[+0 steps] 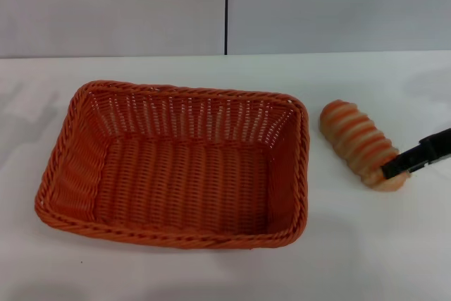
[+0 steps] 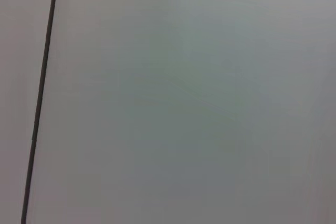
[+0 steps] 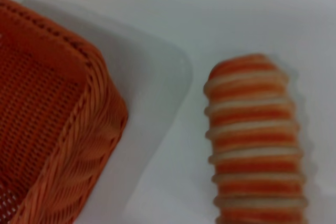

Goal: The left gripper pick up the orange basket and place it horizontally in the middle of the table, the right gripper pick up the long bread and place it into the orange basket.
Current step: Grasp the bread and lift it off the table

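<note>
Long bread (image 1: 359, 143) sits right of the orange basket (image 1: 176, 163); right gripper (image 1: 394, 168) at its near end, finger state unclear. Centre before clamping.

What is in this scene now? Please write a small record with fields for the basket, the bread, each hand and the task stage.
basket: orange basket lies flat on the table, holding nothing
bread: long bread lies on the table to the basket's right, apart from it
right hand: right hand is at the bread's near end; grasp unclear
left hand: not in view
stage: basket placed, bread not yet in it
</note>
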Motion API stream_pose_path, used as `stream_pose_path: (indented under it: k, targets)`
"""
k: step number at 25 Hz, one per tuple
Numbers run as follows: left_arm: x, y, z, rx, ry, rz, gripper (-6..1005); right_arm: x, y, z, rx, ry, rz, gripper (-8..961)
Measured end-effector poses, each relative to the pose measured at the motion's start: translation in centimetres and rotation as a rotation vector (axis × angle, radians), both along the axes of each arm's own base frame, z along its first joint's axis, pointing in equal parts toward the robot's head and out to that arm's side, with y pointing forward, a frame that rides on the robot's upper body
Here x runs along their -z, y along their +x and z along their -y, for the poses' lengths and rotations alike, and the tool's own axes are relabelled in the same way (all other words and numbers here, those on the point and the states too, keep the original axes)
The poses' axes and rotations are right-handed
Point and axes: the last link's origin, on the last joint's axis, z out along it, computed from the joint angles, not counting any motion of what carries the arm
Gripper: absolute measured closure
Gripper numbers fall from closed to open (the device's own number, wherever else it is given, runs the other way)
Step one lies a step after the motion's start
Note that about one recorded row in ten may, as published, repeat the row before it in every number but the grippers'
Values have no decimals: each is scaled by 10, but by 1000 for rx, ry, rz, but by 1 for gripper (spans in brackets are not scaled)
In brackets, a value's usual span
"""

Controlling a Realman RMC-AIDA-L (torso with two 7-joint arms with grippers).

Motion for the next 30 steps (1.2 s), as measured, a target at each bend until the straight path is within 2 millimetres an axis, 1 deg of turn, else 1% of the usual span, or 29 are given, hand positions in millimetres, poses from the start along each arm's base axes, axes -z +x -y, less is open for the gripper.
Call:
stream_pose_path:
  k: [1, 6, 12, 20, 30]
  targets:
    - [0, 0, 0, 0, 0, 0, 274, 5, 1, 0, 1, -12, -4, 340]
    - [-1, -1, 1, -2, 6, -1, 273, 10, 4, -2, 8, -12, 1, 341]
    - [-1, 1, 1, 10, 7, 4, 273, 13, 9, -3, 23, 2, 9, 343]
    - [-2, 2, 1, 17, 7, 6, 273, 16, 22, 0, 63, 14, 22, 345]
    - [-2, 1, 3, 13, 7, 9, 273, 10, 22, -3, 58, 50, 17, 348]
